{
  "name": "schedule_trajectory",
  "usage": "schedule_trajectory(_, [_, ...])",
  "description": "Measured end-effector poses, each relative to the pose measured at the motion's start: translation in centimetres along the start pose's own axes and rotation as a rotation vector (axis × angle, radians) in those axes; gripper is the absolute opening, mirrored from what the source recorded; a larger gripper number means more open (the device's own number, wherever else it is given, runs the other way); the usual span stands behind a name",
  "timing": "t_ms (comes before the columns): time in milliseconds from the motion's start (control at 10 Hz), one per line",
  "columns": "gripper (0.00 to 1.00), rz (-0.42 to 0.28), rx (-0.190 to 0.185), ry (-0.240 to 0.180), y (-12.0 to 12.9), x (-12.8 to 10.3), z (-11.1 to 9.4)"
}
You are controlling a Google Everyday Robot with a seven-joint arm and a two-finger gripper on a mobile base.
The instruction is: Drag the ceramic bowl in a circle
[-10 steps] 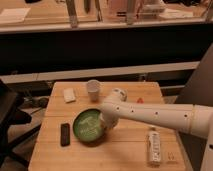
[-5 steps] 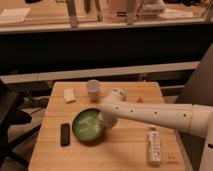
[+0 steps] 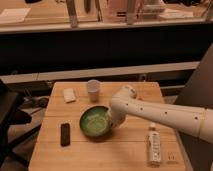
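The ceramic bowl, round and shallow with a glossy green inside and a dark rim, sits on the wooden table a little left of the middle. My white arm reaches in from the right and bends down to the bowl's right rim. My gripper is at that right rim, touching or just inside it.
A small whitish cup stands behind the bowl. A white packet lies at the back left. A black phone-like bar lies left of the bowl. A clear bottle lies at the front right. A dark chair stands left of the table.
The bowl has slid slightly to the right and back with the gripper at its right rim. The other objects have not moved.
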Motion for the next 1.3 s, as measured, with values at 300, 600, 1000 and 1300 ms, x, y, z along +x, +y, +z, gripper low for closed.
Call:
schedule_trajectory(300, [0.03,0.065,-0.011,0.008,4.3,-0.5,-0.5])
schedule_trajectory(600, [0.03,0.089,-0.018,0.017,7.5,-3.9,-1.1])
schedule_trajectory(1000, [0.03,0.043,-0.025,0.014,4.8,-5.6,-0.9])
schedule_trajectory(1300, [0.03,0.022,-0.027,0.023,2.3,-3.0,-0.6])
